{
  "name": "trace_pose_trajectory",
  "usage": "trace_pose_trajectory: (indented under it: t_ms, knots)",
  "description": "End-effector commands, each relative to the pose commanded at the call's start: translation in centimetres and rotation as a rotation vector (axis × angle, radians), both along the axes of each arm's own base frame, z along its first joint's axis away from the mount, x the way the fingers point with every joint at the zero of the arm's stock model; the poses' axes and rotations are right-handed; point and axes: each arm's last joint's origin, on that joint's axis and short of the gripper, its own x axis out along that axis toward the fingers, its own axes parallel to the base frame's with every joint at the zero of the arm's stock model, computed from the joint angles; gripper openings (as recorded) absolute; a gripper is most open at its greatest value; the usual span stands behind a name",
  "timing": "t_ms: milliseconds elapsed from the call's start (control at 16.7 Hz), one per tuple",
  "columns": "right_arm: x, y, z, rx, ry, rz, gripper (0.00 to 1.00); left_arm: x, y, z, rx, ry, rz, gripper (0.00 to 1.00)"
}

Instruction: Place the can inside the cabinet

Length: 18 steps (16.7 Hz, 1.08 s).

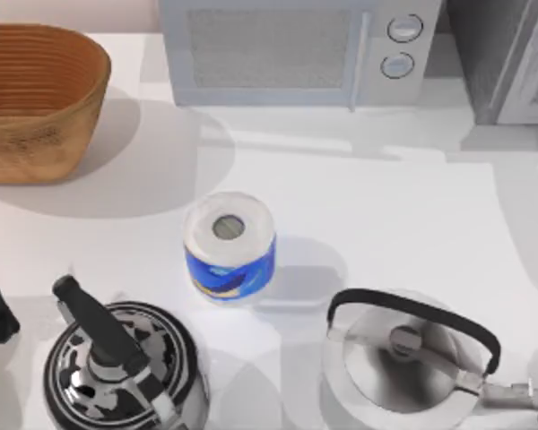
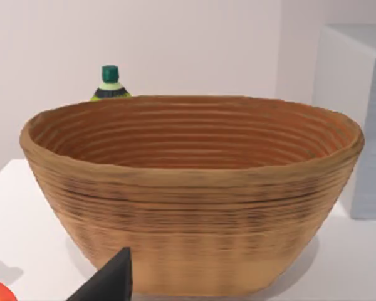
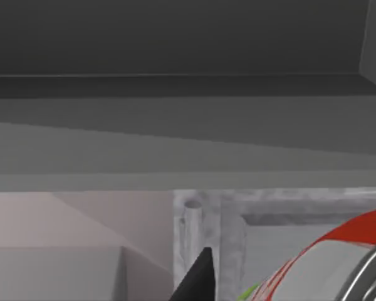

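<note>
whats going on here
An AgileX pair is working on putting a can in the cabinet. The right wrist view shows the can close to the camera, beside a dark fingertip, with grey cabinet surfaces right in front. From above, the cabinet stands at the table's far right, next to the microwave. The left arm sits idle at the table's left edge, facing the basket. The paper roll and two kettles stand untouched.

Basket [image 1: 36, 98] woven, ribbed, matt; kettle [image 1: 403, 363] glossy metal; paper roll [image 1: 230, 246] matt; can [image 3: 338, 263] glossy.
</note>
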Motion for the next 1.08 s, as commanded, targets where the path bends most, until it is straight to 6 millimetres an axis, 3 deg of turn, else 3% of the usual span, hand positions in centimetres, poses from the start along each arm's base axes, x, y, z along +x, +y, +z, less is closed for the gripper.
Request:
trace_pose_trajectory:
  t_ms: [180,360,900,1080]
  knots:
    - [3.3,1.1,2.3,-0.003,0.03,0.015,0.0,0.0,0.0,0.0,0.0,0.0,0.0,1.0]
    - [5.7,1.9,3.4,-0.004,0.054,0.03,0.0,0.0,0.0,0.0,0.0,0.0,0.0,1.0]
    - [6.9,2.2,3.6,-0.002,0.071,0.031,0.0,0.0,0.0,0.0,0.0,0.0,0.0,1.0]
    - [9.1,2.4,4.0,-0.003,0.096,0.03,0.0,0.0,0.0,0.0,0.0,0.0,0.0,1.0]
